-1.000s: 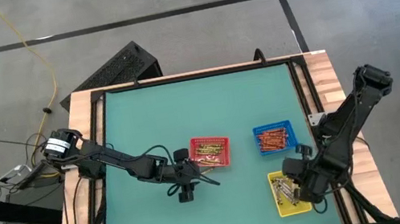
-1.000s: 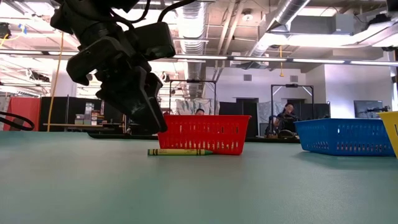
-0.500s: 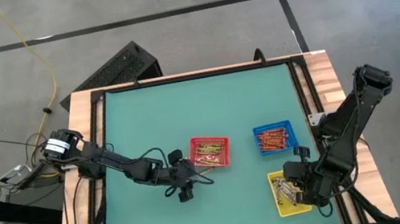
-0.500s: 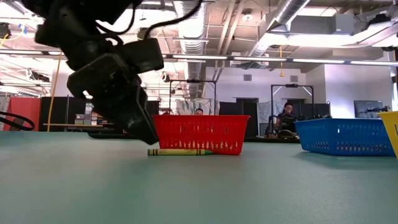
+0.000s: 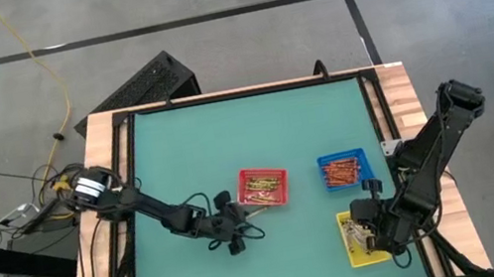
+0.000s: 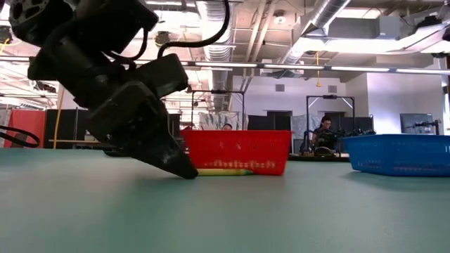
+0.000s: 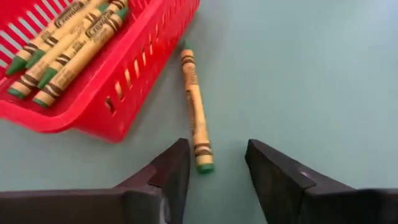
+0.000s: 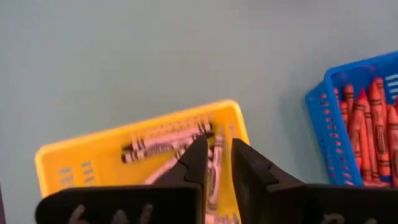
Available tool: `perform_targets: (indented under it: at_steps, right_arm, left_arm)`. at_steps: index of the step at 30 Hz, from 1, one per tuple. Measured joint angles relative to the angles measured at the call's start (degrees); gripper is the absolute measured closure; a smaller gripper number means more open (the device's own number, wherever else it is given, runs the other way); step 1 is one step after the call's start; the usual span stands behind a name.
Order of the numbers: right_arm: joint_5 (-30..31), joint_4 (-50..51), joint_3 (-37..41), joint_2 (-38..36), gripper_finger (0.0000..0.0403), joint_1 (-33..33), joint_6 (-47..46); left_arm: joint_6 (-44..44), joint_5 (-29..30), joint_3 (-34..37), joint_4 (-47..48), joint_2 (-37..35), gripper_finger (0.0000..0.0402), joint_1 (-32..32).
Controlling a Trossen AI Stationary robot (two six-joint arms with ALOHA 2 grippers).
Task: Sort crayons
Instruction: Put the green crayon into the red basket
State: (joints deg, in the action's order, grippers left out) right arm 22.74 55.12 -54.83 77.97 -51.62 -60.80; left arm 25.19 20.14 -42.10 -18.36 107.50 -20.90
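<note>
Crayon (image 7: pixel 195 114) lies loose on the green worktop (image 5: pixel 180 160) just beside the red tray (image 7: pixel 134 81), its tip between my left gripper's (image 7: pixel 216 163) open, empty fingers. My right gripper (image 8: pixel 217 158), nearly closed, hovers over the yellow tray (image 8: pixel 74 155).

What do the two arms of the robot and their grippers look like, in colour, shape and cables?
Both arms are dark, almost black, built of jointed segments. The left arm has a pale collar near its base and thin black cables looping along it. The left gripper ends in two flat, wedge-shaped black fingers. The right arm looks bulkier, and the right gripper has the same two black fingers.
</note>
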Motion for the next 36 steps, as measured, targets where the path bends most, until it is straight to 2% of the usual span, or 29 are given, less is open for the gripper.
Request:
perform_targets:
  at_steps: [3, 7, 9, 13, 20, 24, 28, 32, 36]
  right_arm:
    - [0.0, 0.0, 0.0, 0.0, 0.0340, 0.0, 0.0]
    - [-0.1, 0.1, 0.0, 0.0, 0.0340, 0.0, 0.0]
    - [-0.1, 0.1, 0.0, 0.0, 0.0340, 0.0, 0.0]
    - [0.0, -0.2, 0.0, 0.0, 0.0340, 0.0, -0.1]
    - [4.5, -1.9, 0.0, 0.0, 0.0340, -0.1, 0.3]
    - [9.6, -5.1, 0.0, 0.0, 0.0340, -0.1, 4.0]
    - [13.5, -10.9, 0.0, 0.0, 0.0340, -0.1, 9.9]
    - [13.8, -19.2, 0.0, 0.0, 0.0340, -0.8, 19.0]
    - [13.8, -26.7, 0.0, 0.0, 0.0340, -2.8, 30.4]
  left_arm:
    - [0.7, -2.5, -0.1, 0.8, 0.0, 0.0290, 0.7]
    - [0.8, -3.8, -0.2, 3.0, -1.5, 0.0369, 1.3]
    - [0.2, -4.0, -0.3, 3.5, -2.7, 0.0389, 1.3]
    - [-2.3, -7.5, -1.1, 5.7, -6.6, 0.0390, 1.6]
    - [-7.1, -18.7, -3.3, 7.5, -16.3, 0.0392, 1.8]
    - [-11.5, -16.8, -4.2, 6.9, -20.8, 0.0393, 1.6]
    - [-17.7, -14.0, -4.5, 2.0, -22.9, 0.0394, 2.4]
    - [-20.6, -14.0, -4.4, -0.8, -22.5, 0.0394, 5.1]
    - [-19.5, -16.4, -4.4, -0.1, -21.4, 0.0394, 9.8]
